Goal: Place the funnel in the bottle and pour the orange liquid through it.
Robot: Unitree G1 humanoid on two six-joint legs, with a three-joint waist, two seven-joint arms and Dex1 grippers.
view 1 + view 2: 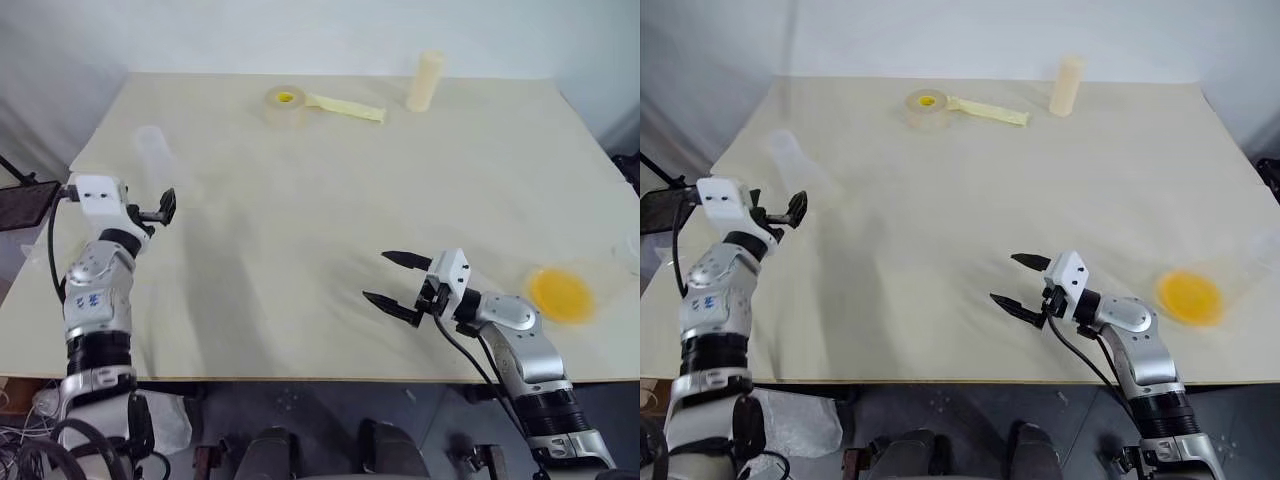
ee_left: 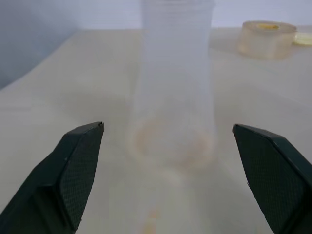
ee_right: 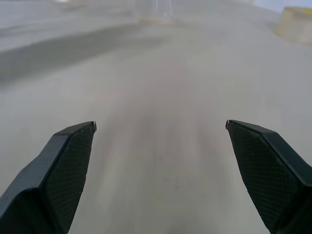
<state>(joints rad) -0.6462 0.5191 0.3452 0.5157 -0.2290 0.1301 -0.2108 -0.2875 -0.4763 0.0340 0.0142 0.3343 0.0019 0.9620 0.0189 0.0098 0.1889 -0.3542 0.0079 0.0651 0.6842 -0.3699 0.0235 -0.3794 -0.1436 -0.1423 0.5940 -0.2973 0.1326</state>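
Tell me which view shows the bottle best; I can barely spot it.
The left wrist view: the bottle stands large between the open left gripper fingers. Both eye views show it faintly near the table's left edge.

On the table (image 1: 330,230), the bottle (image 1: 155,160) stands far left, the tape roll (image 1: 285,103) behind, the orange liquid (image 1: 562,295) right.

A cream-covered table (image 1: 330,220) stands against a pale grey wall (image 1: 300,35), with dark floor (image 1: 320,410) showing below its near edge.

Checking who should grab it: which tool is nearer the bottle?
Left. The left tool sits open just short of the bottle; the right tool is far across the table.
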